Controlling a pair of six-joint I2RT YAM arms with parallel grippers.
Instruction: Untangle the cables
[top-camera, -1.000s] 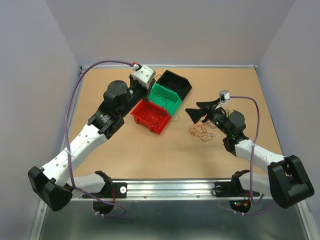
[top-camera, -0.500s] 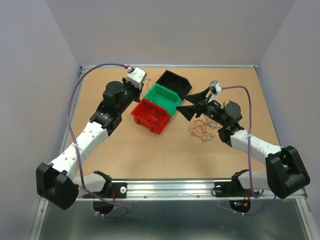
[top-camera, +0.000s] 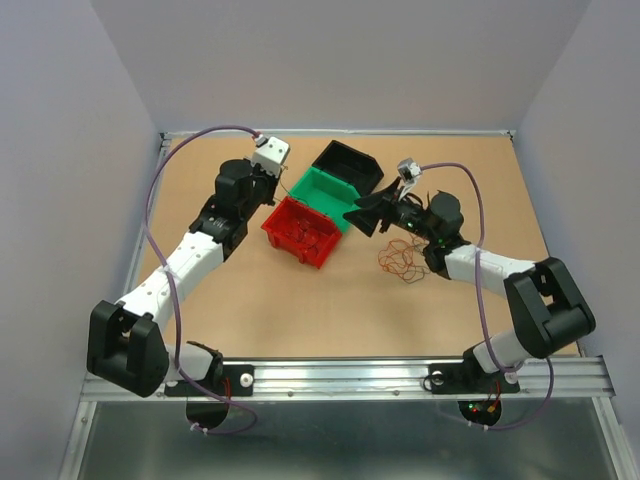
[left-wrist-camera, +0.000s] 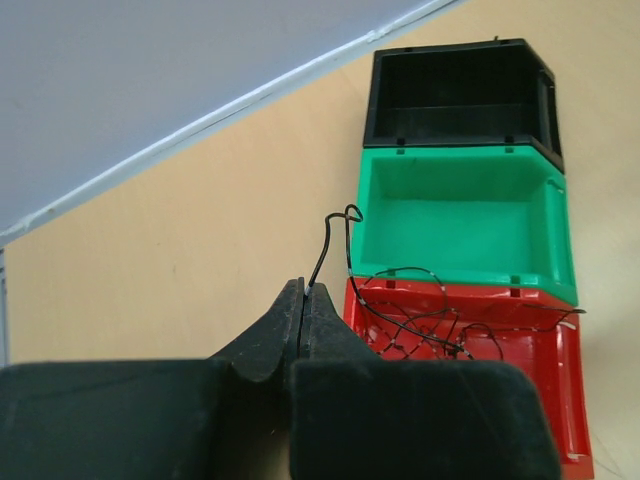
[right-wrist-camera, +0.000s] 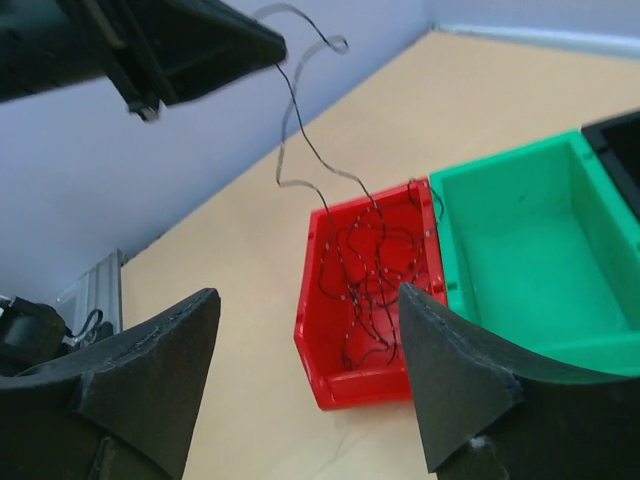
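Observation:
A thin dark cable (left-wrist-camera: 428, 318) lies coiled in the red bin (left-wrist-camera: 570, 400); one end rises out of it. My left gripper (left-wrist-camera: 303, 292) is shut on that end, just left of the bin, and it also shows in the right wrist view (right-wrist-camera: 262, 45). In that view the strand (right-wrist-camera: 300, 150) hangs from it down to the coil (right-wrist-camera: 368, 265). My right gripper (right-wrist-camera: 310, 300) stands open above the green bin's (top-camera: 290, 240) right side (top-camera: 362, 218), holding nothing. An orange-brown and red clump of cables (top-camera: 400, 262) lies on the table under the right arm.
A green bin (top-camera: 322, 190) and a black bin (top-camera: 352, 163) stand in a row behind the red one. Purple arm cables (top-camera: 478, 230) loop above both arms. Grey walls enclose the table on three sides.
The right gripper has swung left from the loose clump to the bins, and its jaws have narrowed a little. The left gripper has drawn back to the left with the dark cable end.

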